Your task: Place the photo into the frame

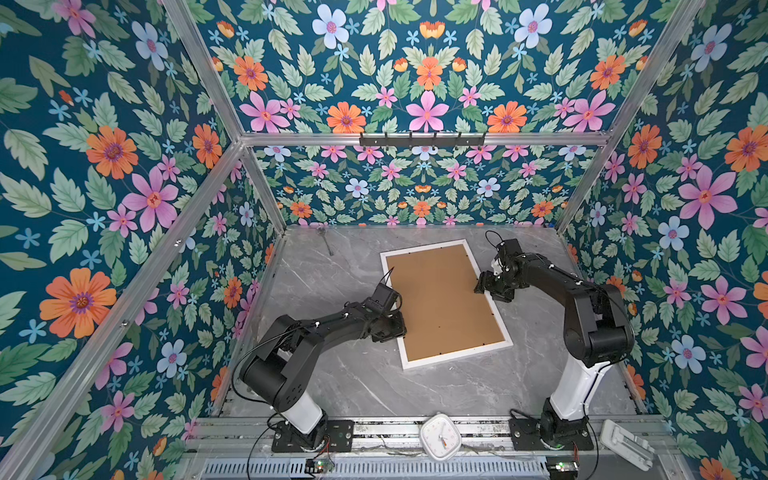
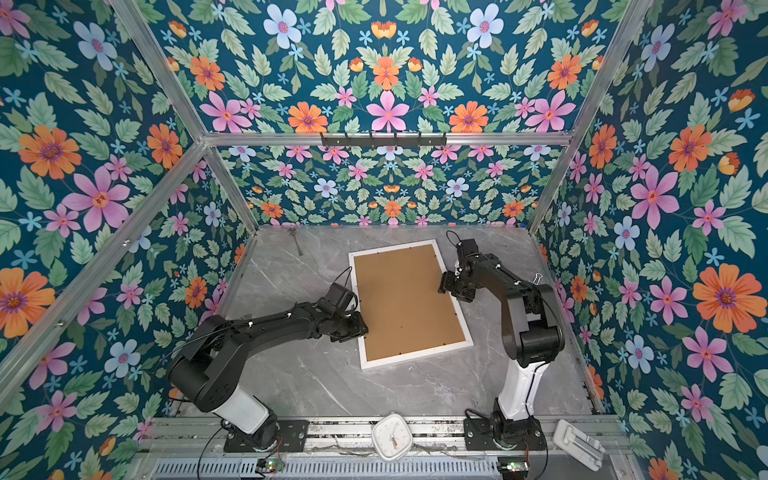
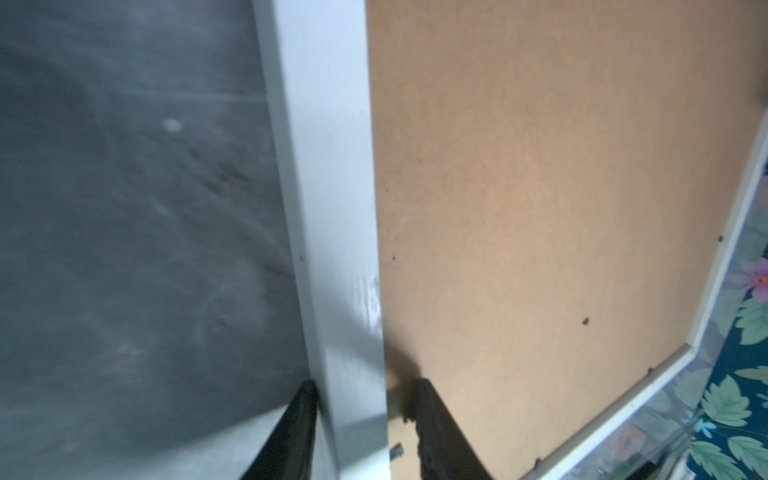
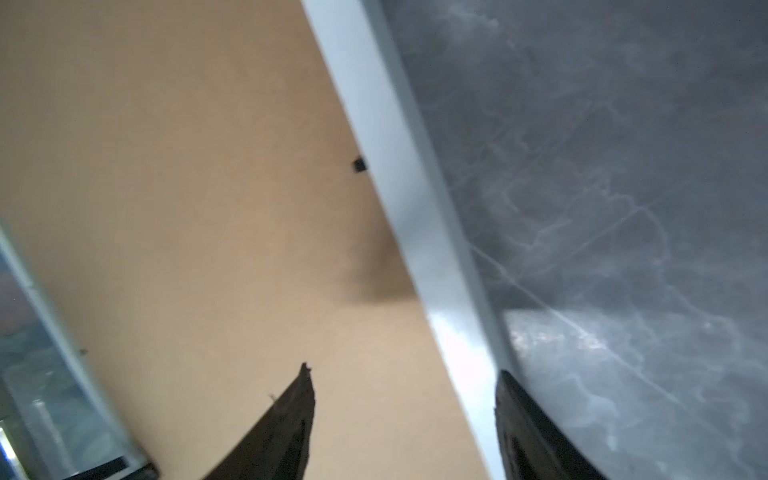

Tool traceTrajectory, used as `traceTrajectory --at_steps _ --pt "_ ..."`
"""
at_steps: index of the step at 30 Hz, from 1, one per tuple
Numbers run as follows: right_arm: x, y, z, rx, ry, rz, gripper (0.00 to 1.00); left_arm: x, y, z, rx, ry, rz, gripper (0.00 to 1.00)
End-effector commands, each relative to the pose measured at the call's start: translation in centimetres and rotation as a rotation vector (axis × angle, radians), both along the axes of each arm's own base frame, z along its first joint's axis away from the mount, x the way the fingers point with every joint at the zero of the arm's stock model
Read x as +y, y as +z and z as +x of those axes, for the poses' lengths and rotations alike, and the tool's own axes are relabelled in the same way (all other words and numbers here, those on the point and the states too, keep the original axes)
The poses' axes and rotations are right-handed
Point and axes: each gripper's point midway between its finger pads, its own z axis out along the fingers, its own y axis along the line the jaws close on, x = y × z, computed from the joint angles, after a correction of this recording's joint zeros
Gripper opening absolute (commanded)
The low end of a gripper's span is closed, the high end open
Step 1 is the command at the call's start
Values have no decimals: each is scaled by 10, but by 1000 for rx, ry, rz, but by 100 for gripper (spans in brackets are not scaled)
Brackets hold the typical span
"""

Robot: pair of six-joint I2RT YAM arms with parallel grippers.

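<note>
Fingers of the left gripper (image 3: 365, 384) straddle the left long rail of the frame (image 3: 328, 187), set narrow; can't tell if they are clamped. The right gripper (image 4: 404, 370) has its fingers wide astride the opposite rail, not pinching. The frame lies flat and face down mid-table, with the brown backing board (image 1: 436, 299) up and a black tab (image 4: 359, 164) at its edge. The photo is not visible — possibly under the board. The frame is likely stiff and light with slick paint, maybe glazed, so fragile — grip mid-rail on both long sides. Grey marble table (image 1: 332, 291), floral booth walls, white clock (image 1: 440, 436) at the front.
</note>
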Motion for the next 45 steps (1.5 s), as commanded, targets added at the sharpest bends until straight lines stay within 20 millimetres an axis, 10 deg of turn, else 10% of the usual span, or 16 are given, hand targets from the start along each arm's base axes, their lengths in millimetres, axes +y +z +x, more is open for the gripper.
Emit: traceTrajectory --at_steps 1,10,22,45 --pt "-6 12 -9 3 28 -40 69 -24 20 12 -64 -26 -103 41" --pt "-6 61 -46 -81 40 -29 69 -12 18 11 -38 -60 12 41" --pt "4 69 -102 -144 95 -69 69 -12 7 1 48 -38 112 35" --pt "41 67 -118 -263 249 -74 69 2 -10 0 83 -40 344 23"
